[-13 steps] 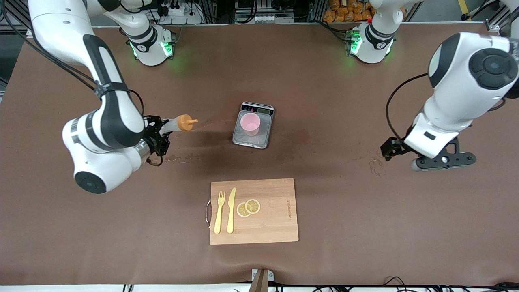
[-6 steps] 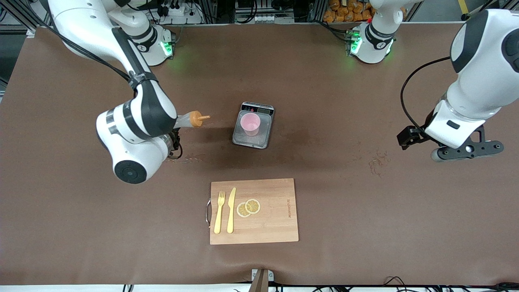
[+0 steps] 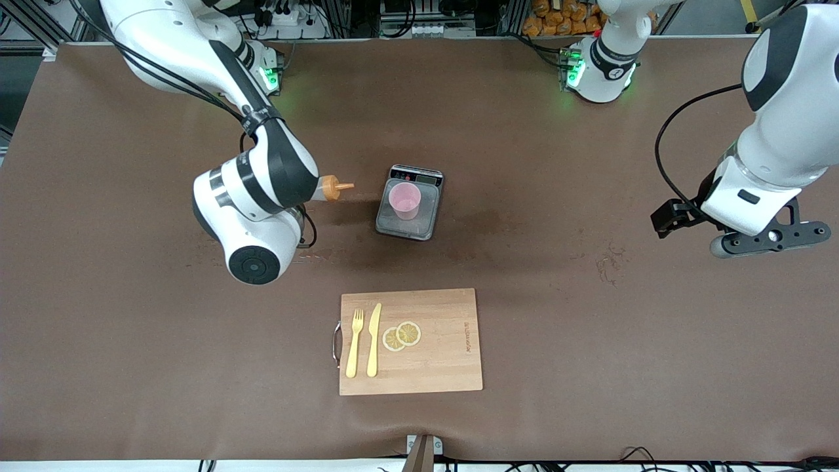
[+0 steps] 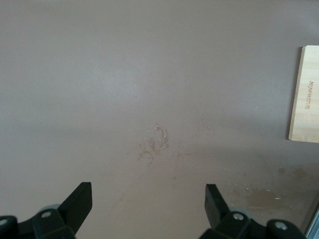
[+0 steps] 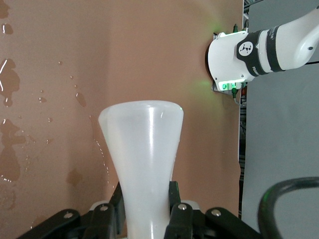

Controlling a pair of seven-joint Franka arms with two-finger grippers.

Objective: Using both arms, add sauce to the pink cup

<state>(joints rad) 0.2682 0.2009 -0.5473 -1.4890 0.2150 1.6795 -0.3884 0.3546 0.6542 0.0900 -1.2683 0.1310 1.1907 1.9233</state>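
Front view: the right end effector is hidden under its own wrist, holding the sauce bottle roughly level over the tabletop. The bottle's long axis runs along the table's length, and its orange nozzle points at the pink cup. The cup stands upright on the steel scale, a short gap away from the nozzle toward the left arm's end. The right arm is by far the nearer one; the left end effector hangs over bare tabletop well apart from the cup, drawing away.

Left wrist view: the left end effector has its jaws spread wide with nothing between them, over a scuffed patch of tabletop, a corner of the cutting board at the frame's edge.

Right wrist view: the right end effector is clamped tight around the bottle's body, whose flared translucent end fills the middle. Wet splashes mark the cloth below.

To my eye, the nozzle must travel on along its own axis and tip down over the cup's mouth.
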